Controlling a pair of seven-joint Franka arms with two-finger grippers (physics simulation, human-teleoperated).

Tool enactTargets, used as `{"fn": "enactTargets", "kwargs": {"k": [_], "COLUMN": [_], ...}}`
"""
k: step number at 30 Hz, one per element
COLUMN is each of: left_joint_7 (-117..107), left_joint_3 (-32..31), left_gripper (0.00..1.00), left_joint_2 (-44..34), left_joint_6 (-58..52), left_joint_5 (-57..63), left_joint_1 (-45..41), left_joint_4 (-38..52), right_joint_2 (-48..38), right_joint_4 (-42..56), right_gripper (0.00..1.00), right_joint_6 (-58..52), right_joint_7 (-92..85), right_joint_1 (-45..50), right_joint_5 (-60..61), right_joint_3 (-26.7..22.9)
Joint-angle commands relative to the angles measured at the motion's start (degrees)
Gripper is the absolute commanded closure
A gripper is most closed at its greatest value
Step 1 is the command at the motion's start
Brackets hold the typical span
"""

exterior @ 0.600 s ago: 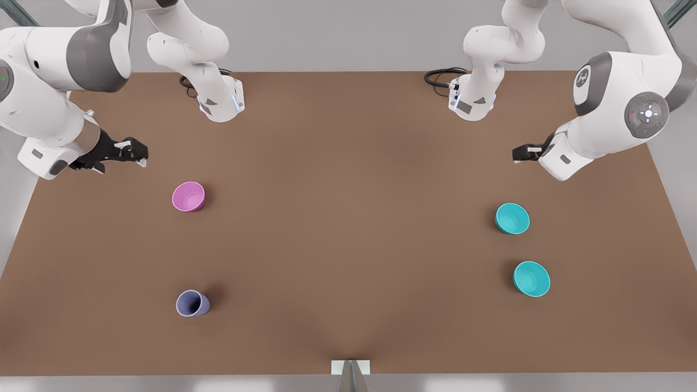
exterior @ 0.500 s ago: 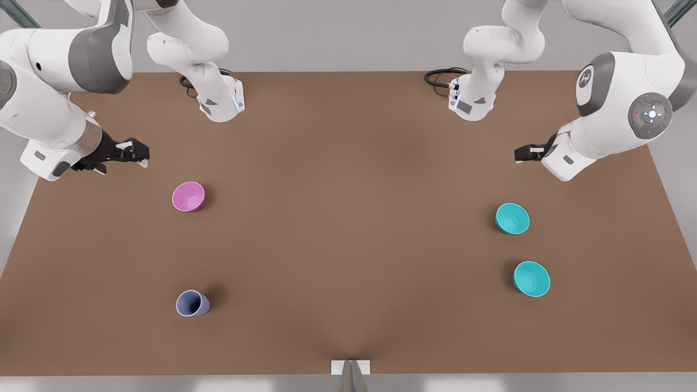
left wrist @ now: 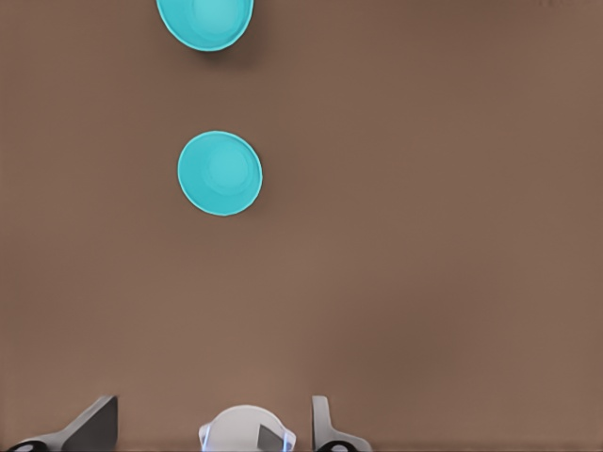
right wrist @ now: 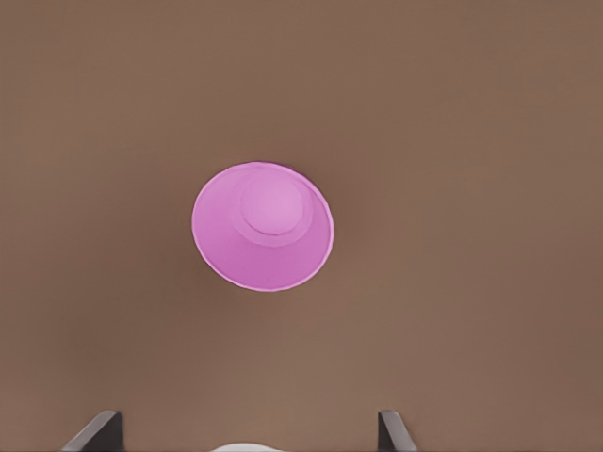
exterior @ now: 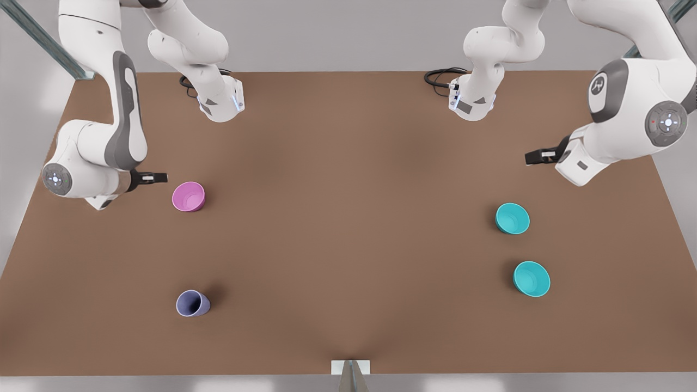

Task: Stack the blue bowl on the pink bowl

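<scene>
The pink bowl [exterior: 188,196] stands upright on the brown table at the front view's left; it also sits in the middle of the right wrist view [right wrist: 263,226]. My right gripper [exterior: 158,178] hovers just beside it, open and holding nothing [right wrist: 249,419]. Two look-alike blue bowls rest at the front view's right, one nearer the arm [exterior: 512,218] [left wrist: 220,173] and one toward the front edge [exterior: 531,279] [left wrist: 204,19]. My left gripper [exterior: 536,157] hangs above the table behind them, open and holding nothing [left wrist: 214,407].
A lavender-blue cup [exterior: 192,303] stands near the front at the front view's left. Two arm bases [exterior: 220,100] [exterior: 471,100] with cables sit at the table's back edge. A small white bracket [exterior: 350,367] marks the front edge.
The right arm has swung round and its gripper has come down and closer to the pink bowl. The left gripper has drifted slightly toward the front view's right. The bowls have not moved.
</scene>
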Motion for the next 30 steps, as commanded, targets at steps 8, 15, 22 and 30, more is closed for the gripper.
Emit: {"fn": "enactTargets", "kwargs": {"k": [8, 15, 22, 30], "left_joint_7": [-0.5, -0.5, -0.3, -0.3], "left_joint_3": [0.0, 0.0, 0.0, 0.0], "left_gripper": [0.0, 0.0, 0.0, 0.0], "left_joint_2": [0.1, 0.1, 0.4, 0.4], "left_joint_6": [-2.1, -2.5, -2.6, -3.4], "left_joint_5": [0.1, 0.1, 0.1, 0.1], "left_joint_1": [-0.3, -0.3, -0.3, -0.3], "left_joint_4": [0.0, 0.0, 0.0, 0.0], "right_joint_2": [3.1, 10.4, 14.0, 14.1], "right_joint_4": [-11.7, -11.5, -13.2, -11.0], "right_gripper": [0.0, 0.0, 0.0, 0.79], "right_joint_6": [28.4, 28.7, 29.4, 24.6], "right_joint_7": [5.0, 6.2, 5.9, 4.1], "right_joint_1": [-2.5, -2.4, -3.4, -3.8], "right_joint_5": [0.4, 5.1, 6.5, 6.6], "right_joint_3": [-1.2, -1.1, -1.1, -1.0]}}
